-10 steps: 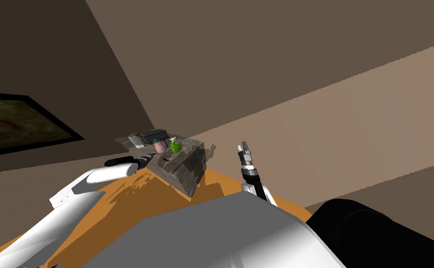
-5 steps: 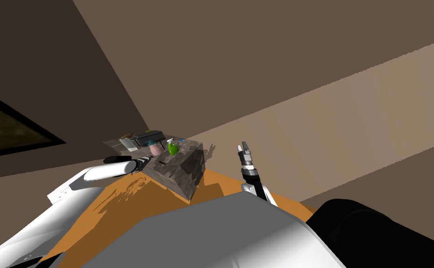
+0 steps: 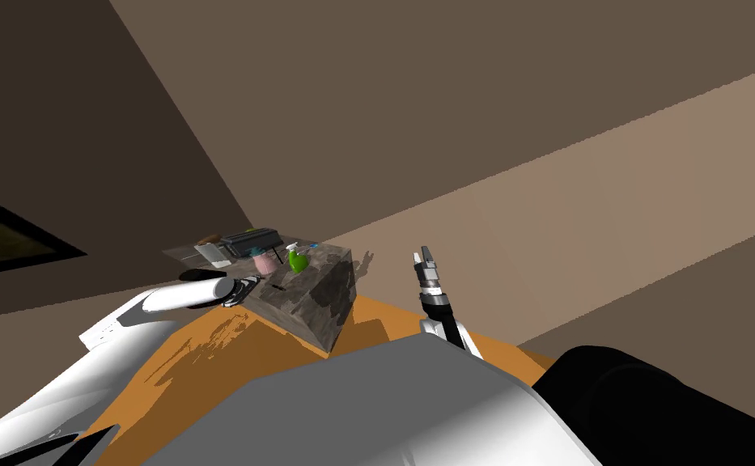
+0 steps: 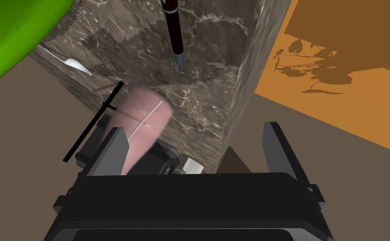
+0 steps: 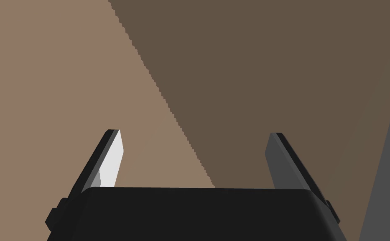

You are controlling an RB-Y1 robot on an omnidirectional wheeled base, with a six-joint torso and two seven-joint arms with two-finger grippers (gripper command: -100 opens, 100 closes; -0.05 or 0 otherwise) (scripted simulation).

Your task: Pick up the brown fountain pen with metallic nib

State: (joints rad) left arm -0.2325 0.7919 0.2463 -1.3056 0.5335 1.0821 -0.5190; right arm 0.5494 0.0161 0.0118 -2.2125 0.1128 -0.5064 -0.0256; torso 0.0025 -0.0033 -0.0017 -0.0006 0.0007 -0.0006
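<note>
Marbled stone worktop (image 4: 206, 104) lies ahead of my left jaws, which stand wide and empty. A pink cup (image 4: 144, 119) sits just beside one finger. Beyond it the brown pen (image 4: 172, 29) lies lengthwise along my reach, nib towards me, near the worktop's floor-side edge. My right jaws, also wide, hang well apart.

Dark, marble-veined block counter (image 3: 328, 298) carrying on its top a dark brown pen (image 4: 174, 29) lying flat, metallic tip towards a pink cup (image 3: 267, 261), a green spray bottle (image 3: 298, 260) just beside the cup, and beyond them a dark boxy device (image 3: 248, 239) and a small white container (image 3: 212, 254).
</note>
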